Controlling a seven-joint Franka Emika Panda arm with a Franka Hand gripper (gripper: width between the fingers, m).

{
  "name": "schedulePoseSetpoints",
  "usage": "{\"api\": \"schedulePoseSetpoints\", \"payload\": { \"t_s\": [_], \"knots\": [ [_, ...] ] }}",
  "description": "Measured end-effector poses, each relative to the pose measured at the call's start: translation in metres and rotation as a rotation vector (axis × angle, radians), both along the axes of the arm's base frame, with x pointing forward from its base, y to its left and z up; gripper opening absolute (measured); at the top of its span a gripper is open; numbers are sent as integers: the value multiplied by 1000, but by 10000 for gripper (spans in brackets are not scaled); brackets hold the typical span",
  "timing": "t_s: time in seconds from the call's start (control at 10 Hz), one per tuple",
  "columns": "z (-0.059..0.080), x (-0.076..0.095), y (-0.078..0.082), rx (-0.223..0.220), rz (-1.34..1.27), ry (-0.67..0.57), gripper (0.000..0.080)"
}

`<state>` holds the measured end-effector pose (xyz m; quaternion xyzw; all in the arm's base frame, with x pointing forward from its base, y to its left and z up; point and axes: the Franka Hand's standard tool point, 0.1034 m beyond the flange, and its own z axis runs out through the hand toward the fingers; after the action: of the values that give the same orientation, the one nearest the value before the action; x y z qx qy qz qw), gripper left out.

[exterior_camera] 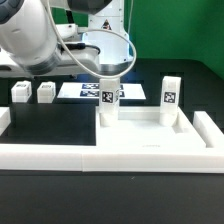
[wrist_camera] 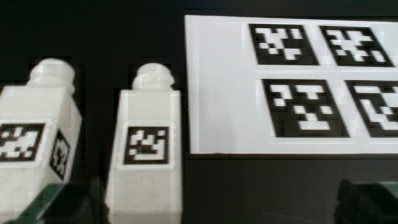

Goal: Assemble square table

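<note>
Standing upright on the rimmed square table slab (exterior_camera: pixel 140 135) are two tagged legs (exterior_camera: pixel 108 100), two more legs (wrist_camera: pixel 146 130) beside the four-tag marker board (wrist_camera: pixel 222 80), hand (wrist_camera: pixel 214 205) spread wide, empty.

White rounded arm (exterior_camera: pixel 28 38), looping white cable (exterior_camera: pixel 128 50).

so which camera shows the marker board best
The wrist view: the marker board fills much of the picture, with four tags large and sharp. The exterior view shows only a thin strip of it, far back, partly hidden behind a leg.
</note>
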<state>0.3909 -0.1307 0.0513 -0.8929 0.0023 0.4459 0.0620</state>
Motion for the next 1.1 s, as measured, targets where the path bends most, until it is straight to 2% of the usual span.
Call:
{"api": "schedulePoseSetpoints", "payload": {
  "t_s": [0.1,0.5,0.6,0.7,0.9,1.1],
  "knots": [
    [3,0,-8,14,9,-9,649],
    [-14,-5,-17,20,11,-25,649],
    [-27,-17,-8,17,17,-40,649],
    [-30,-25,-3,24,20,-24,649],
    [-37,-25,0,23,31,-30,649],
    [-38,-25,2,30,43,-34,649]
  ]
}}
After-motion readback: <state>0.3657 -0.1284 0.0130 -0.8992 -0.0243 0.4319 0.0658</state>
